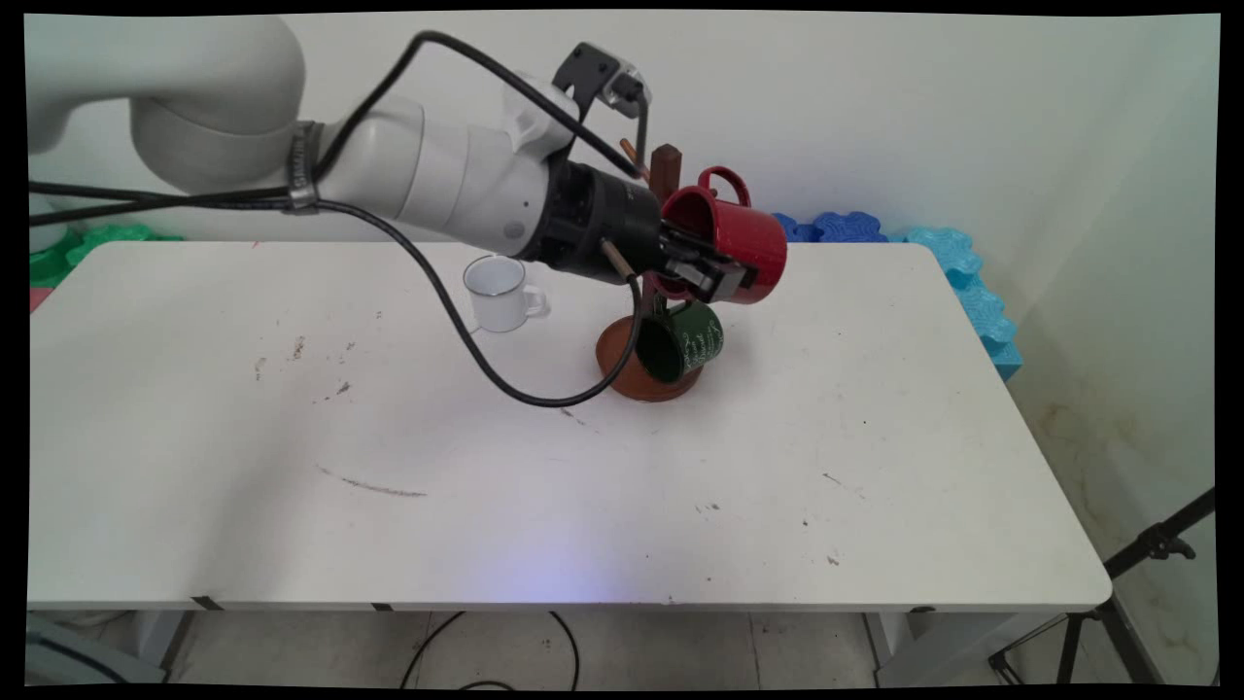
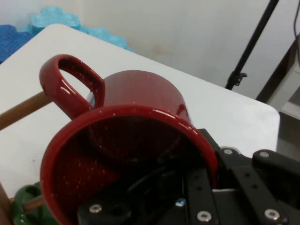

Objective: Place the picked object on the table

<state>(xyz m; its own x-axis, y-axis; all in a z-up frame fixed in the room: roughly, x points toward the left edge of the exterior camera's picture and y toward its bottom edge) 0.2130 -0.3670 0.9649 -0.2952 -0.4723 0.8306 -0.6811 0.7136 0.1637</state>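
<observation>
Gripper [image 1: 717,275] clamped on the rim of the red mug [image 1: 731,233], one finger inside, held tilted beside the wooden rack [image 1: 664,175] above the green mug [image 1: 684,340]. Probably light, rigid, glossy and slippery; rim grip suits.

White table [image 1: 583,506] – pale wall [image 1: 923,107].

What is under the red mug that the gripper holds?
Below the red mug, held by the gripper, a green mug hangs on the wooden stand. The arm hides most of the stand's post.
</observation>
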